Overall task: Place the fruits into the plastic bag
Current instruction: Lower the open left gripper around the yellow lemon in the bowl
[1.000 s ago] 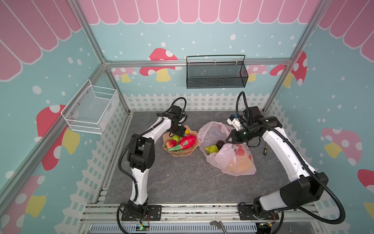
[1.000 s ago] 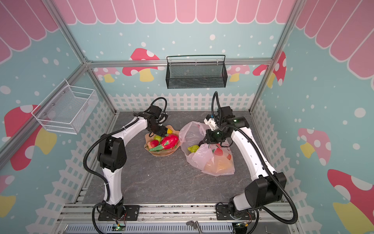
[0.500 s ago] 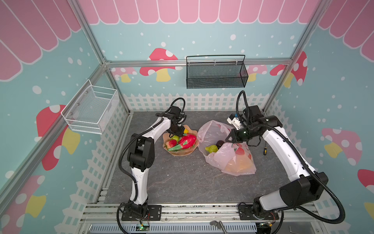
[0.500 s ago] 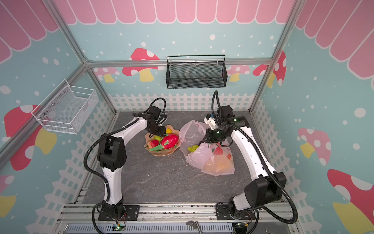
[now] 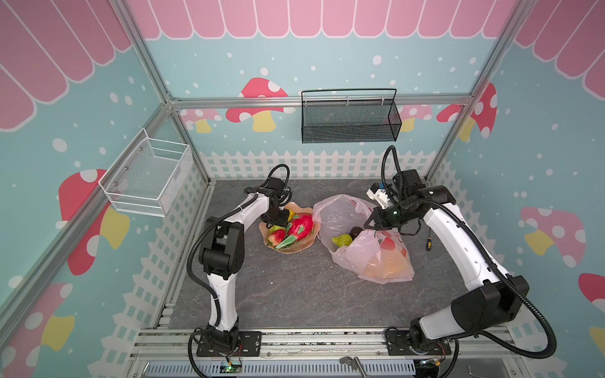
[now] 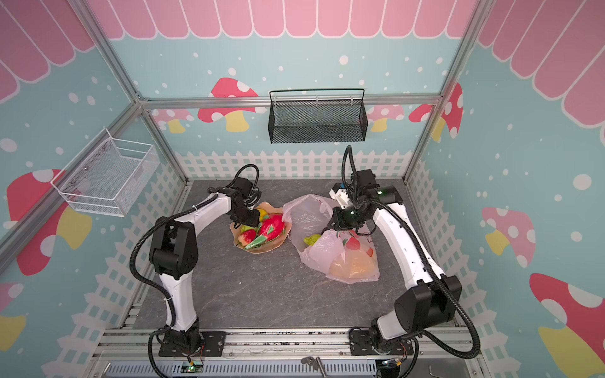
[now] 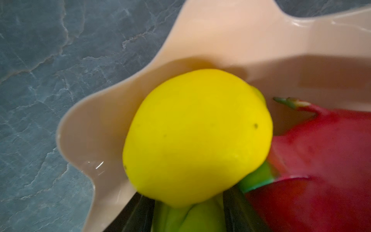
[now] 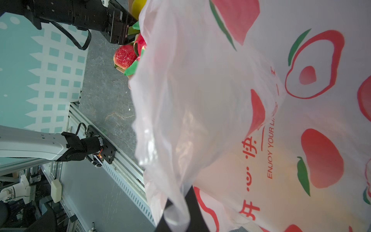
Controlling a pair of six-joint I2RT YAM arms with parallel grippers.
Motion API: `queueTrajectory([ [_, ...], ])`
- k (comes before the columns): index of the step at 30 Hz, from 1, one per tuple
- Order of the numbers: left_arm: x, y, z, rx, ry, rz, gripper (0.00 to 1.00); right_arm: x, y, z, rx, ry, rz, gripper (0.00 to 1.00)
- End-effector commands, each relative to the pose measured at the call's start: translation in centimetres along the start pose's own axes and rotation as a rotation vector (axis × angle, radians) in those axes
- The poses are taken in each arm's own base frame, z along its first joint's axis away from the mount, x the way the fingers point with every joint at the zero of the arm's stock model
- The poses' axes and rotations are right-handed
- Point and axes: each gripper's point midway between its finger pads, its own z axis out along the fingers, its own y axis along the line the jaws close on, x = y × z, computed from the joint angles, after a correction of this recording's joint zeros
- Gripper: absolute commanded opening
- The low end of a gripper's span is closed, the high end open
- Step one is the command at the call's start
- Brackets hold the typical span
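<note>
Two arms share this step: L arm picks from the dish [image 5: 295, 252], R arm holds the plastic bag [image 5: 340, 212] open.

1. Grip check. In the left wrist view the left fingers [image 7: 136, 219] are part-spread and pinch a green fruit [image 7: 186, 219], which fills the gap between them. A yellow fruit [image 7: 196, 136] overlaps it, hides the tips and touches the dragon fruit [image 7: 321, 160].
2. Lift. Best judged: raise straight up, slowly, so the yellow fruit settles inside the dish and not on the counter [image 5: 294, 294]. Glossy skin is prob. slippery, so don't tilt the wrist until clear of the wavy rim.
3. Transfer. The bag mouth faces the dish, just beside it. Carry across low and release inside the mouth, near the pear-like fruit [image 5: 342, 240] and dark fruit [image 5: 355, 232] lying there.
4. Bag side. Right fingers [image 8: 194, 211] are pressed together on a fold of bag film, per right wrist view, and lift the upper edge off the counter. Hold pos. fixed; thin film may sag and narrow the opening.

Status: orange-toned fruit [image 5: 386, 265] fills the bag's closed end. The dragon fruit, a red fruit [image 5: 277, 236], the yellow one and the green one are in the dish.
</note>
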Motion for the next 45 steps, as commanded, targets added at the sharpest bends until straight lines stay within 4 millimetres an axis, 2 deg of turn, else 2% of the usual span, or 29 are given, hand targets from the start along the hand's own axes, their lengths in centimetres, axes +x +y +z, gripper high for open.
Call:
queueTrajectory([
  [1, -0.8, 0.2, -1.4, 0.0, -0.04, -0.035, 0.58, 0.0, 0.2, 0.0, -0.001, 0.013, -0.025, 0.0],
  [5, -2.1, -0.2, -2.0, 0.013, -0.079, -0.045, 0.69, -0.1, 0.1, 0.1, 0.0, 0.012, -0.022, 0.0],
  [8, -2.7, -0.4, -2.2, 0.019, -0.094, -0.05, 0.74, 0.0, 0.2, 0.0, -0.001, 0.012, -0.023, 0.0],
  [17, -4.2, -1.2, -3.0, 0.055, -0.129, -0.075, 0.79, 0.0, 0.2, 0.0, 0.001, 0.012, -0.019, 0.0],
  [20, -4.0, -1.1, -3.0, 0.047, -0.111, -0.089, 0.79, 0.0, 0.3, 0.0, -0.002, 0.011, -0.018, 0.0],
  [27, -1.8, -1.3, -3.2, 0.041, -0.03, -0.168, 0.77, 0.0, 0.3, -0.1, 0.001, 0.008, -0.018, 0.0],
  [33, -0.5, -1.3, -2.0, 0.029, 0.028, -0.205, 0.77, 0.0, 0.2, -0.1, -0.001, 0.009, -0.022, 0.0],
  [45, 0.5, -1.2, 0.1, 0.013, 0.081, -0.237, 0.72, 0.4, 0.3, -0.3, 0.001, 0.007, -0.024, 0.0],
])
